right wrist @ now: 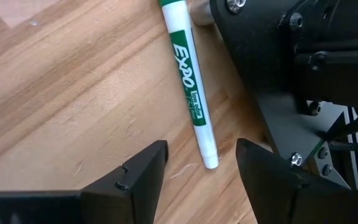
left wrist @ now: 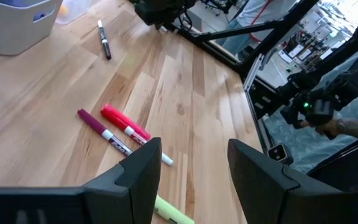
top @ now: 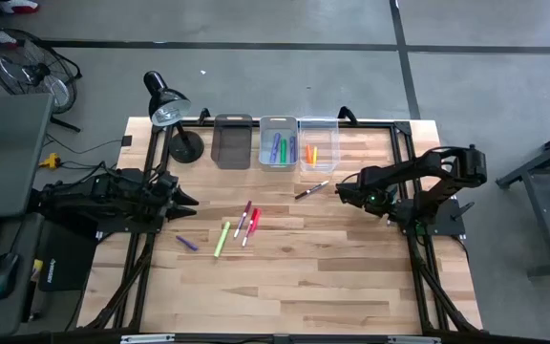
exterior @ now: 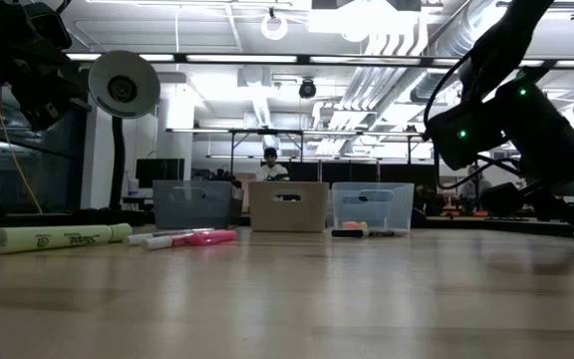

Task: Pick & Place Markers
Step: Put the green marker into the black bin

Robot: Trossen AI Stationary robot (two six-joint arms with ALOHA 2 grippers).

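Observation:
Several markers lie flat on the wood at mid-table: red [top: 253, 222], magenta [top: 244, 218], lime [top: 222, 239] and purple [top: 187, 243]. A dark-and-white marker [top: 310, 189] lies farther right. My left gripper [top: 187, 199] hovers open at the table's left. The red marker [left wrist: 124, 124] and magenta marker [left wrist: 102, 130] lie ahead of its fingers. My right gripper [top: 349, 191] tilts down, open, just right of the dark-and-white marker. Its wrist view shows a white marker with green print [right wrist: 190, 81] on the wood ahead of the gripper [right wrist: 202, 149], untouched.
Three bins stand in a row at the far edge: a dark one [top: 232, 141], a grey one [top: 277, 143] holding green and blue markers, and a clear one [top: 318, 143] holding orange ones. A desk lamp [top: 167, 107] stands far left. Black hardware [right wrist: 278, 56] borders the green-print marker.

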